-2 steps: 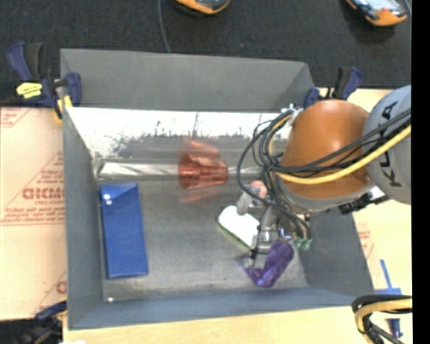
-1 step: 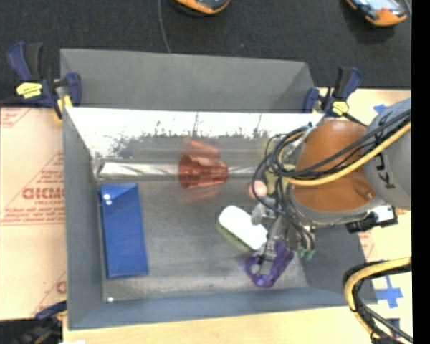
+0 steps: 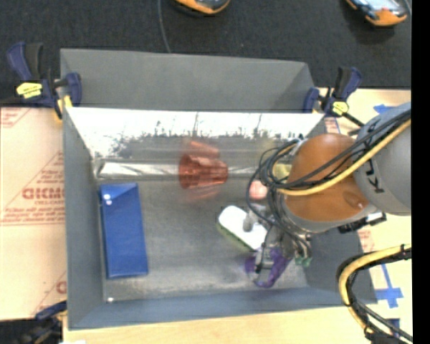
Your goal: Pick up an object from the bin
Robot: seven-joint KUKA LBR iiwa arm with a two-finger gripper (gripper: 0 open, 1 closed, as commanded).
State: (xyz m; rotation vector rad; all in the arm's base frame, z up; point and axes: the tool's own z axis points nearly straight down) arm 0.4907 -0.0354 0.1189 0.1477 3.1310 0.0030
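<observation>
The end effector (image 3: 273,255) is low in the lower right of the bin (image 3: 186,84), directly over a small purple thing (image 3: 266,271) that lies close to the near wall. Cables and the arm's orange cover hide its tip, so I cannot tell whether it is released or clenched, or whether it touches the purple thing. Just to its upper left lies a white object (image 3: 236,225), and a small pink piece (image 3: 258,190) sits above that. A reddish, see-through thing (image 3: 201,171) rests against the far wall near the middle. A blue box (image 3: 123,229) lies flat along the left wall. The floor between the box and the white object is bare.
</observation>
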